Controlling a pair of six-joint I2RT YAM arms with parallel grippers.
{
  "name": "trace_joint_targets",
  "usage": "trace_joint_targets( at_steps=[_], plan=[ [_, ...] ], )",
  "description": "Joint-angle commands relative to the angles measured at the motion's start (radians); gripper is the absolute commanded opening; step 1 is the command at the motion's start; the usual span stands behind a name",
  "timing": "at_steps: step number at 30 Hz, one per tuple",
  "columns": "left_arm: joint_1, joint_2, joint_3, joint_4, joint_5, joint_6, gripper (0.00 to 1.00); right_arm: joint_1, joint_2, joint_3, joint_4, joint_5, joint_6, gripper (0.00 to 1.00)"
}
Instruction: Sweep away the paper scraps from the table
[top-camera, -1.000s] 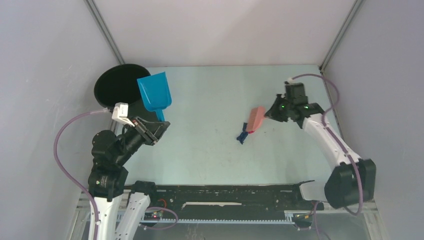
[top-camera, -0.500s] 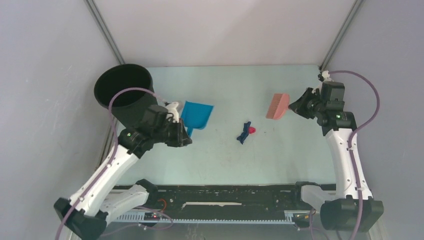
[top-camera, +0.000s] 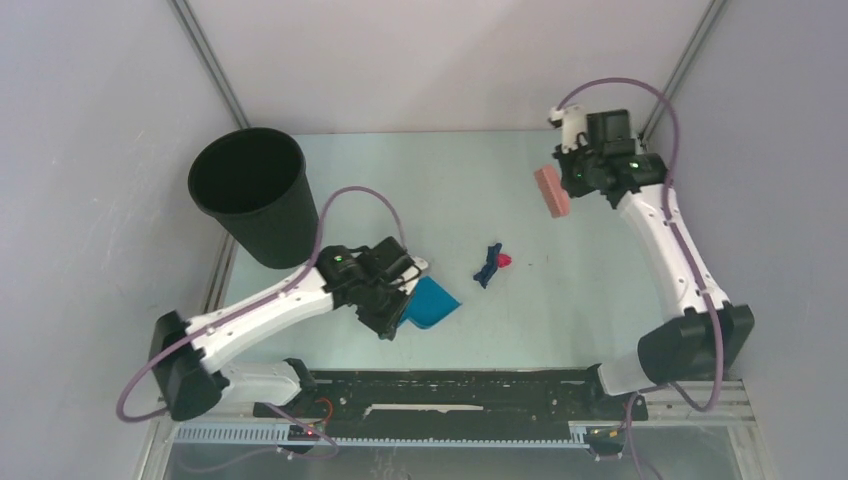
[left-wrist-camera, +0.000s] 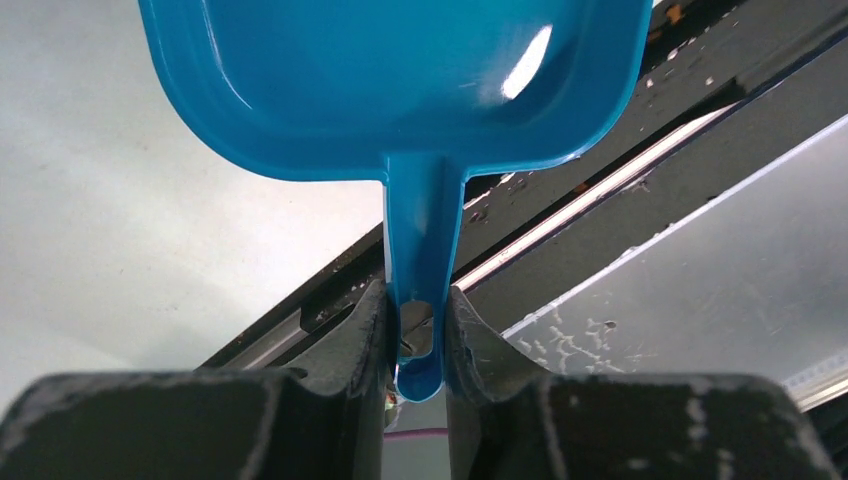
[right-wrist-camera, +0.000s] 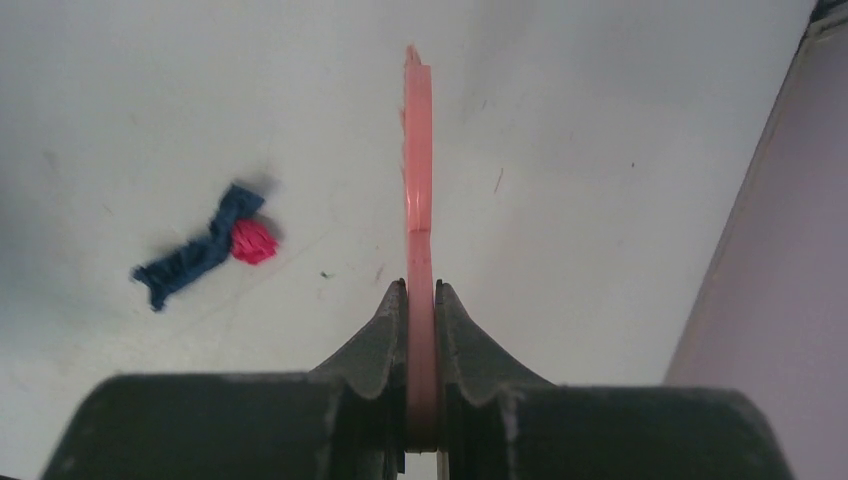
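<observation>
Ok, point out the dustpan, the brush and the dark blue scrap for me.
dustpan (top-camera: 432, 303): top external view, on the blue scoop.
brush (top-camera: 551, 190): top external view, on the pink head.
dark blue paper scrap (top-camera: 487, 266): top external view, on its twisted middle.

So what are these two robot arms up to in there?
It's a clean-up job. The left gripper is clamped on the handle of a blue dustpan, held near the front of the table. The right gripper grips a pink brush at the far right. Two paper scraps, one dark blue and one red, lie touching between them, not yet swept up. A black bin stands at the back left.
</observation>
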Motion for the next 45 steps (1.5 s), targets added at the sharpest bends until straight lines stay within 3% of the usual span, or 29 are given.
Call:
trace_joint_targets(
  at_steps=[1, 6, 14, 24, 27, 33, 39, 45],
  plan=[
    [-0.075, 0.120, 0.092, -0.027, -0.037, 0.050, 0.00, 0.111, 0.074, 0.026, -0.023, 0.178, -0.160, 0.00],
    [-0.093, 0.258, 0.136, -0.018, -0.035, 0.070, 0.00, 0.229, 0.216, 0.049, -0.009, 0.274, -0.174, 0.00],
    [-0.094, 0.398, 0.203, 0.014, 0.014, 0.125, 0.00, 0.345, 0.344, 0.096, -0.088, 0.276, -0.127, 0.00],
    [-0.094, 0.554, 0.240, 0.062, 0.047, 0.171, 0.00, 0.466, 0.315, -0.003, -0.158, 0.147, -0.039, 0.00],
    [-0.094, 0.566, 0.251, 0.074, 0.048, 0.169, 0.00, 0.493, 0.277, -0.037, -0.178, 0.047, -0.035, 0.00],
    [-0.095, 0.551, 0.250, 0.119, 0.042, 0.132, 0.00, 0.462, 0.176, -0.078, -0.216, -0.324, 0.039, 0.00],
    [-0.095, 0.542, 0.235, 0.146, 0.042, 0.109, 0.00, 0.378, 0.113, -0.084, -0.218, -0.466, 0.088, 0.00],
    [-0.097, 0.480, 0.160, 0.237, 0.001, 0.065, 0.00, 0.192, 0.121, -0.031, -0.233, -0.566, 0.131, 0.00]
  ],
)
